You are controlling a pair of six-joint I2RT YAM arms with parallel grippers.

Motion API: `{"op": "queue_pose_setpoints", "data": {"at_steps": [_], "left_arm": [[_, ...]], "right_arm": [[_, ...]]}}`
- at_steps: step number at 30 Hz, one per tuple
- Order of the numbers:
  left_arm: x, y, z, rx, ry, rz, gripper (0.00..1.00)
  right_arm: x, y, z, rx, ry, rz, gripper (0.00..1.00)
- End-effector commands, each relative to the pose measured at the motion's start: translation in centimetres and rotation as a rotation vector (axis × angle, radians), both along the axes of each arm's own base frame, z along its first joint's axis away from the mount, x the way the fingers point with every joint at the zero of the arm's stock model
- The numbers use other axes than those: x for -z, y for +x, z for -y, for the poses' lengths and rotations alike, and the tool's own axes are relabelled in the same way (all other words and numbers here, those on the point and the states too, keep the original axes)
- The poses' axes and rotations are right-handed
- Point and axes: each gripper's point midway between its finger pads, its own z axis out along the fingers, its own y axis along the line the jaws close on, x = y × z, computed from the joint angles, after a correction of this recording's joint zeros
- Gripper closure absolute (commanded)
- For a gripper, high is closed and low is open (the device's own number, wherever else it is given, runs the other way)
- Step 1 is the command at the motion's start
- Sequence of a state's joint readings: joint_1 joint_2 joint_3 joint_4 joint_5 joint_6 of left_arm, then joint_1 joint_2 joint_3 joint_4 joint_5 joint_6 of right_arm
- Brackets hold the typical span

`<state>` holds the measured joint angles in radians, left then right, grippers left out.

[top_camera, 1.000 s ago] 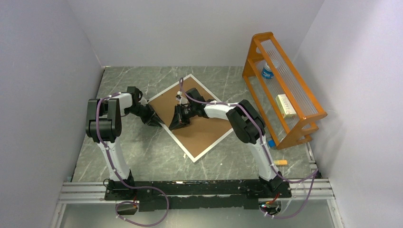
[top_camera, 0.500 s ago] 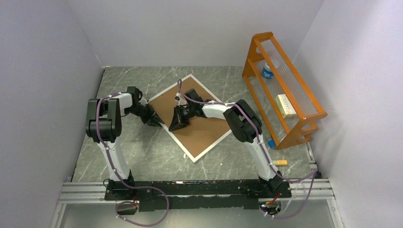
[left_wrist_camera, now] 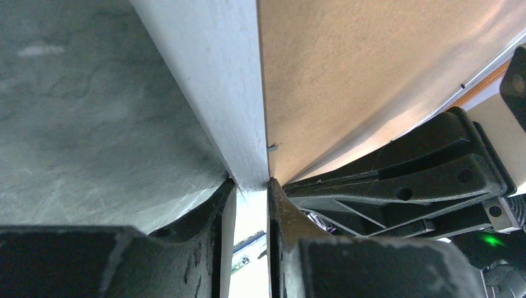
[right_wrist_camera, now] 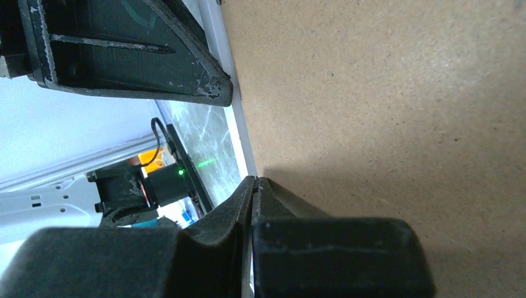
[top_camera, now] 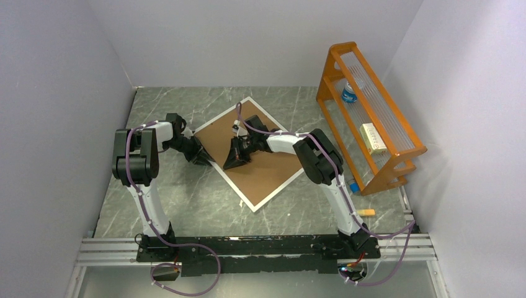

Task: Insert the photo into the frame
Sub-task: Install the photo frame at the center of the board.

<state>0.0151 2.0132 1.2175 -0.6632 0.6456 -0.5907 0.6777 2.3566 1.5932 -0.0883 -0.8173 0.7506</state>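
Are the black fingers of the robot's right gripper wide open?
No, the right gripper's black fingers are pressed together at the tips, by the flat brown backing board.

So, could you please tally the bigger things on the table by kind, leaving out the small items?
arms: 2, the left arm and the right arm
frame: 1
brown backing board: 1
orange rack: 1
total: 5
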Motion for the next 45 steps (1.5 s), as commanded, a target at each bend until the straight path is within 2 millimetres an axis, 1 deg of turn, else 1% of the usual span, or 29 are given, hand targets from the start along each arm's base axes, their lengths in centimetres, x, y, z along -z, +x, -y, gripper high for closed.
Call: {"op": "queue_pose_setpoints", "data": {"at_steps": [1,4,5,7,9,11,12,15,17,19,20,22,24,26,27,29,31,33,35,39,42,45], "left_arm": [[5.7,-3.8,-1.1,0.081,0.170,-0.126,0.98],[5.6,-3.7,-1.0,0.080,0.168,-0.125,0.98],[5.7,-3.8,-1.0,0.081,0.168,-0.127,0.98],[5.7,-3.7,-1.1,0.082,0.171,-0.127,0.97],[5.7,-3.7,-1.1,0.082,0.171,-0.125,0.98],[5.5,-3.5,-1.1,0.081,0.167,-0.118,0.97],[5.3,-3.4,-0.9,0.082,0.159,-0.106,0.95],[3.6,-2.3,-0.2,0.087,0.110,-0.030,0.78],[1.7,-1.4,0.1,0.091,0.091,0.039,0.64],[0.0,-0.9,0.5,0.097,0.066,0.093,0.48],[-0.7,-0.8,0.8,0.101,0.043,0.114,0.42],[-1.5,-1.2,1.5,0.103,-0.001,0.133,0.34],[-1.9,-1.7,2.1,0.102,-0.036,0.143,0.32],[-1.5,-2.5,2.6,0.103,-0.050,0.118,0.35],[-1.1,-3.0,2.7,0.101,-0.044,0.100,0.39],[0.1,-3.8,2.5,0.085,-0.016,0.062,0.53],[1.0,-4.5,2.2,0.067,0.010,0.032,0.66],[2.0,-5.0,1.6,0.059,0.052,0.000,0.74],[2.7,-5.4,1.1,0.059,0.093,-0.025,0.78],[3.6,-5.9,0.3,0.066,0.145,-0.054,0.89],[3.8,-6.1,0.0,0.071,0.160,-0.062,0.93],[4.0,-6.2,0.0,0.074,0.160,-0.068,0.95]], "right_arm": [[9.7,0.4,5.1,0.100,-0.326,-0.015,0.96],[10.2,0.8,5.7,0.115,-0.390,-0.009,0.96],[10.2,0.9,5.8,0.122,-0.403,-0.001,0.96],[9.5,1.3,6.1,0.135,-0.417,0.029,0.95],[7.6,1.8,6.1,0.139,-0.392,0.078,0.94],[4.3,2.0,5.4,0.118,-0.319,0.139,0.92],[2.5,1.7,5.0,0.097,-0.271,0.166,0.90],[-2.4,-0.2,3.9,0.007,-0.134,0.219,0.82],[-4.1,-2.1,3.6,-0.053,-0.067,0.218,0.77],[-5.3,-4.0,3.4,-0.095,-0.004,0.198,0.75],[-5.8,-4.8,3.4,-0.111,0.025,0.187,0.75],[-6.2,-6.4,3.5,-0.135,0.062,0.161,0.75],[-5.9,-7.8,3.7,-0.160,0.073,0.136,0.76],[-5.0,-9.0,4.0,-0.180,0.061,0.103,0.78],[-4.5,-9.3,4.2,-0.181,0.051,0.091,0.80],[-3.2,-9.6,4.7,-0.177,0.010,0.066,0.83],[-2.6,-9.5,4.9,-0.169,-0.017,0.061,0.85],[-2.0,-9.4,5.1,-0.161,-0.037,0.059,0.86],[-1.3,-9.3,5.3,-0.157,-0.068,0.053,0.86],[0.9,-9.4,6.5,-0.159,-0.160,0.034,0.86],[2.2,-9.4,7.8,-0.142,-0.215,0.014,0.86],[3.2,-8.9,8.9,-0.109,-0.246,0.023,0.86]]}}
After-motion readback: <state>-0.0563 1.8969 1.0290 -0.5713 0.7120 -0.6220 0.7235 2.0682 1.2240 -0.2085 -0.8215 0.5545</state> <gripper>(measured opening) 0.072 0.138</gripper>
